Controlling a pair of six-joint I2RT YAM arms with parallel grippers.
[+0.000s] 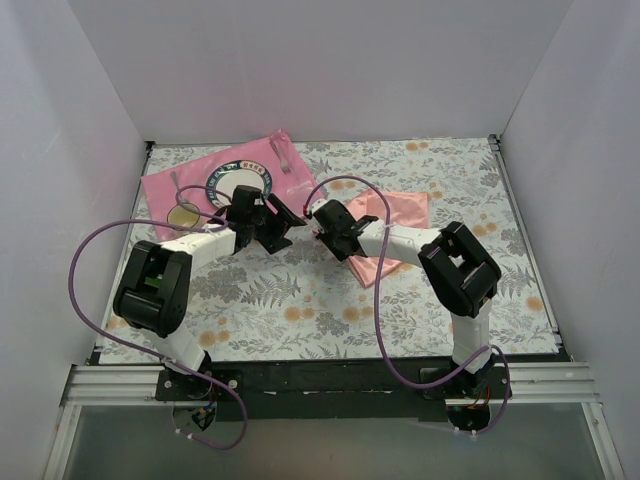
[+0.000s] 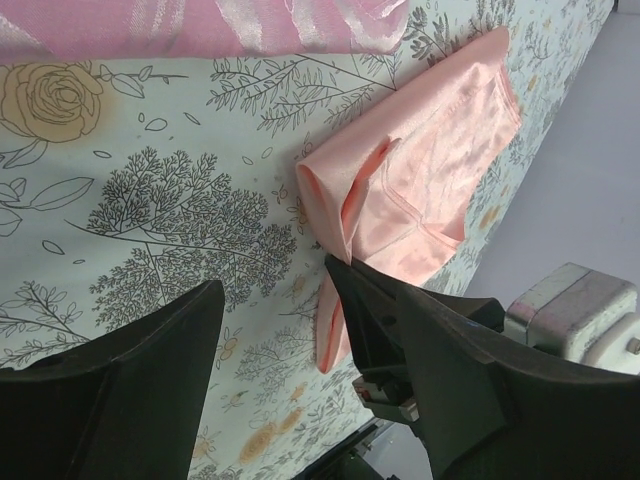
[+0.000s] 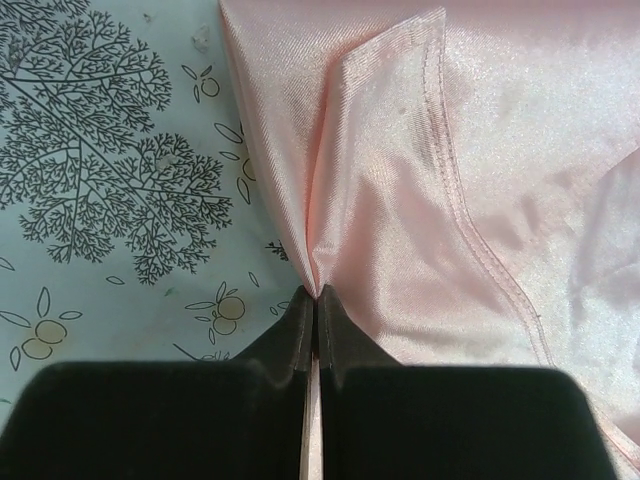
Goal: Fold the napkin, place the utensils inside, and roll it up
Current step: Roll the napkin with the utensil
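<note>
R end effector clamped on napkin fold, mid-frame in top view, cloth lying to its right; L end effector apart, just left.

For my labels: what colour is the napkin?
The napkin is plain pale salmon-pink; best in right wrist view.

A fixed camera above and behind the arm bases at the near edge looks down toward the far edge, taking in the whole table. The left wrist camera peers low past its own fingers across the patterned top toward a table edge, while the right wrist camera sits much closer to the surface. All three views share the napkin, lying right of the tabletop's centre.
</note>
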